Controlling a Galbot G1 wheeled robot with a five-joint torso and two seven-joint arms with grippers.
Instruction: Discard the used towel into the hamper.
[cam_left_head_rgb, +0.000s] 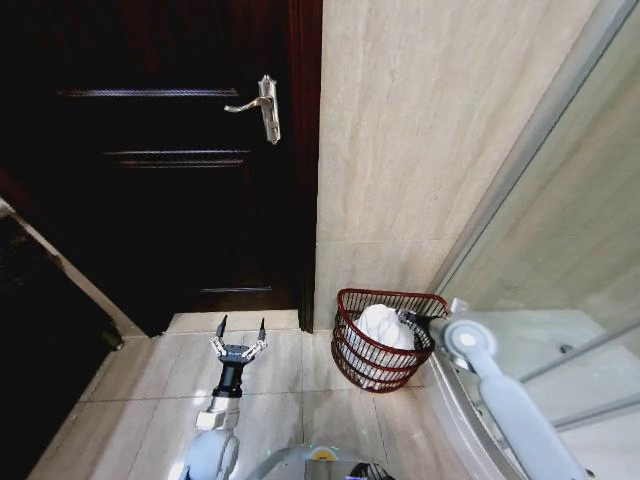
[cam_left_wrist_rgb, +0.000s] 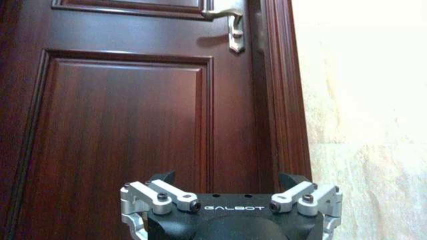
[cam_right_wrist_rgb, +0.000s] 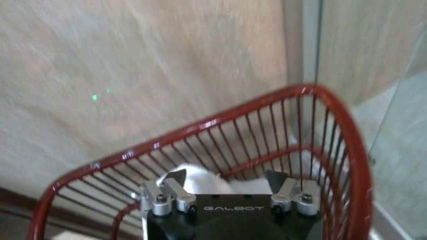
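Hamper (cam_left_head_rgb: 385, 345) holds one white towel (cam_left_head_rgb: 380, 325); right hand (cam_right_wrist_rgb: 227, 176) open above.

right gripper (cam_right_wrist_rgb: 225, 179) fingertips hidden inside hamper (cam_right_wrist_rgb: 220, 150)

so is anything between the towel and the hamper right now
Nothing visible. The white towel already lies inside the hamper, by the tiled wall. The right gripper is at the hamper's rim just above the towel, fingers apart. The left gripper hangs open over the floor in front of the dark door.
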